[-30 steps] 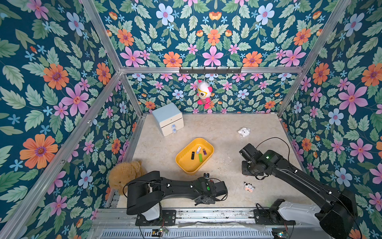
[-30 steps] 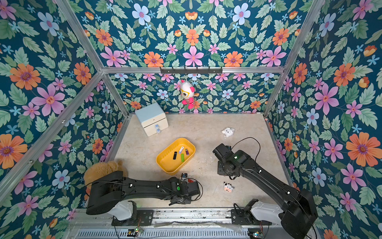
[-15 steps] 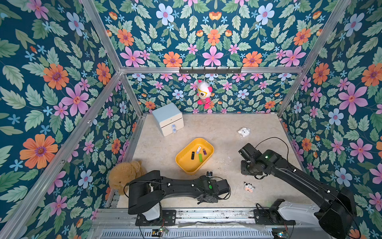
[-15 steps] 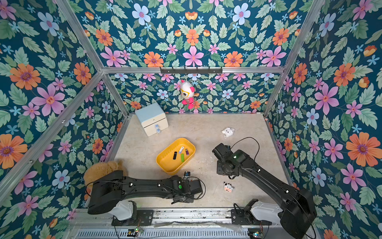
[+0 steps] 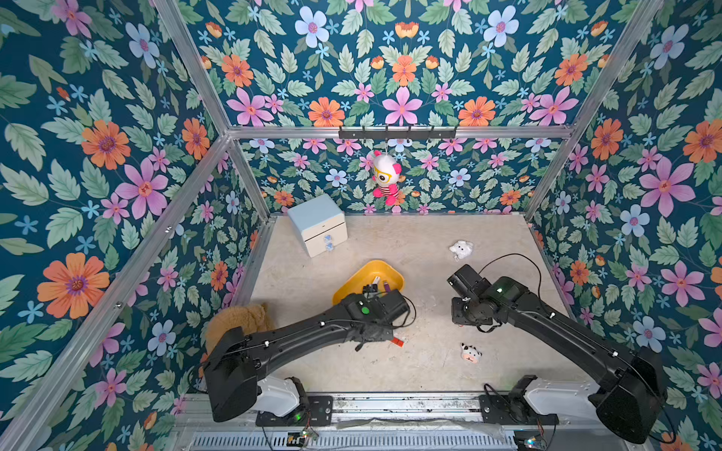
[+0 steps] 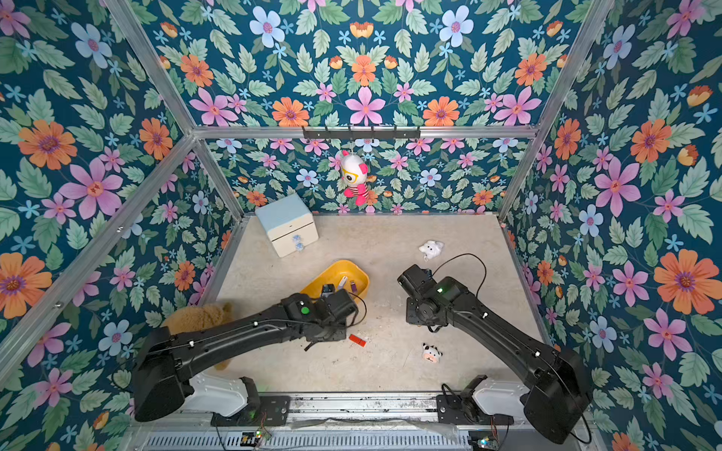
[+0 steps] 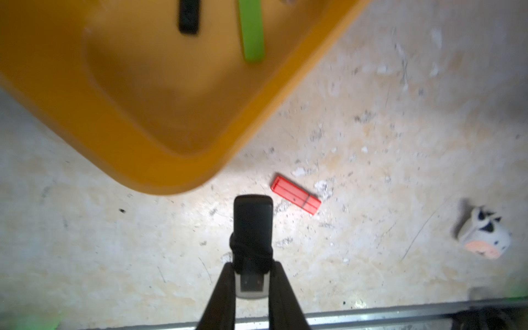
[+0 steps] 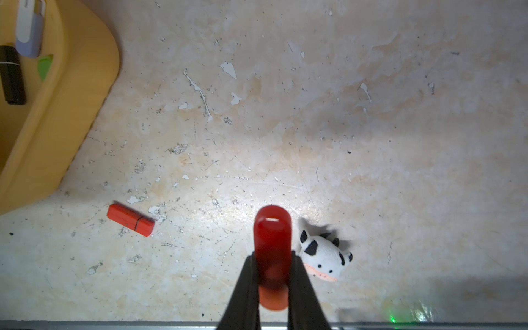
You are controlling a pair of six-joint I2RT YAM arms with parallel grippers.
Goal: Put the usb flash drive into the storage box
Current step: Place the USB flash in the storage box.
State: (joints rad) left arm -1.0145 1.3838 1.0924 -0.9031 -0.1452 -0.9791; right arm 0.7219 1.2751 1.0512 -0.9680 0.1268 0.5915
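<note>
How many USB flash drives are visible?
7. Left tool: black drive. Right tool: rounded red drive. On the table: flat red drive. In the storage box: second black drive, green drive, white drive, purple drive. The left arm may hide others.

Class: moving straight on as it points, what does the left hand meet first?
Likely the table near the flat red drive, below the black drive the left hand holds.
</note>
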